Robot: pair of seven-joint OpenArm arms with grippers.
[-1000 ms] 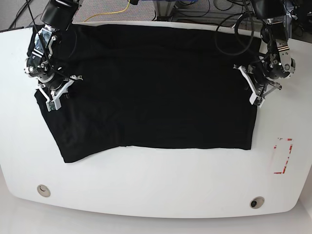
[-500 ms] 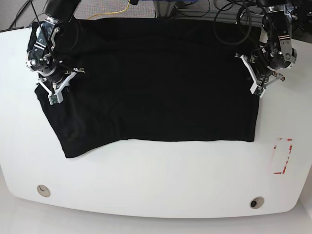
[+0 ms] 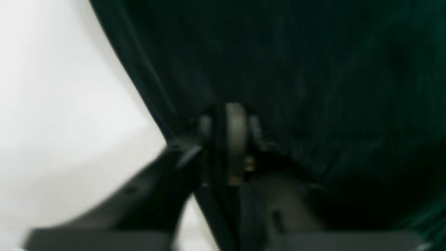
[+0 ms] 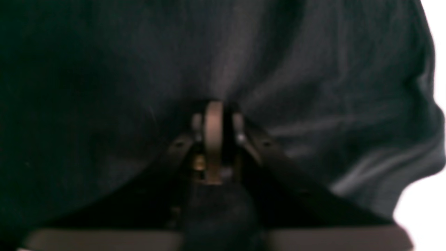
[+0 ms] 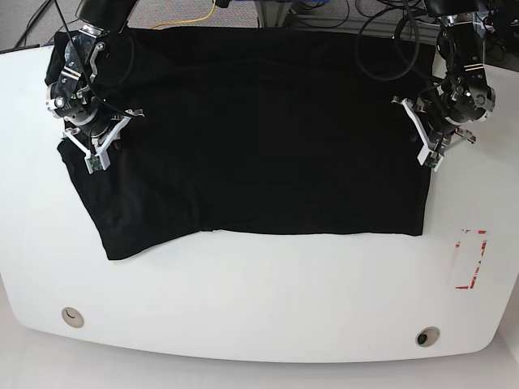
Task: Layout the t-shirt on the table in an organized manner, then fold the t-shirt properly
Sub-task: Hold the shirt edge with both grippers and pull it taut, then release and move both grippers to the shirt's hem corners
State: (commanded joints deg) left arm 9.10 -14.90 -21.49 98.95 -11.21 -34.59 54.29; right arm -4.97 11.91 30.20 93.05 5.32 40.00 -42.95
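Here, scene: a black t-shirt lies spread over the far half of a white tabletop, one arm at each side edge of it.
T-shirt: mostly flat, its far edge at the tabletop's far rim, its near hem running fairly straight across the middle of the tabletop. On the base view's left the cloth flares out toward a loose corner nearer the camera; on that view's right the side edge runs almost straight.
Left gripper: on the base view's right, at the shirt's side edge. In the left wrist view its fingers are pressed together with dark cloth pinched between them, the white tabletop showing beside the fabric's edge.
Right gripper: on the base view's left, on the cloth at the other side edge. In the right wrist view its fingers are clenched on a bunched fold of the shirt, with wrinkles running out from the pinch.
Sharpness: both wrist views are blurred, so fine detail of the grip cannot be told.
Tabletop markings: a small red rectangle sits on the base view's right, apart from the shirt.
Grommet holes: two, near the front edge, well apart from the cloth.
Background: cables lie beyond the far rim.
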